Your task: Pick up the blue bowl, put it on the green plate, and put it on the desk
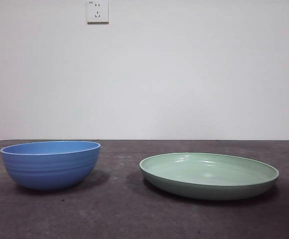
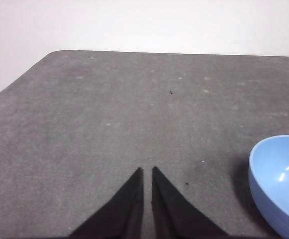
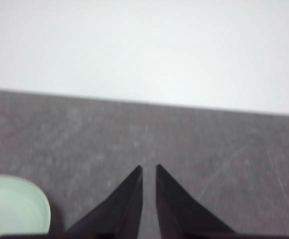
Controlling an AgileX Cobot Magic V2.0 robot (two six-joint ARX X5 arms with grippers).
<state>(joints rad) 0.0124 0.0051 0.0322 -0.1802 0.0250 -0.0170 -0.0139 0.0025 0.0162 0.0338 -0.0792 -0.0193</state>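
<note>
The blue bowl [image 1: 50, 164] stands upright on the desk [image 1: 124, 214] at the left of the front view. The green plate [image 1: 209, 175] lies flat to its right, apart from it, with nothing in it. Neither arm shows in the front view. In the left wrist view my left gripper [image 2: 147, 172] hangs shut over bare desk [image 2: 109, 114], and the blue bowl [image 2: 279, 181] sits off to one side, clear of the jaws. My right gripper [image 3: 148, 169] is shut too, with a part of the green plate [image 3: 12, 206] showing beside it.
A white wall with a power socket [image 1: 97, 11] rises behind the desk's far edge. The desk's rounded corner [image 2: 59, 54] shows in the left wrist view.
</note>
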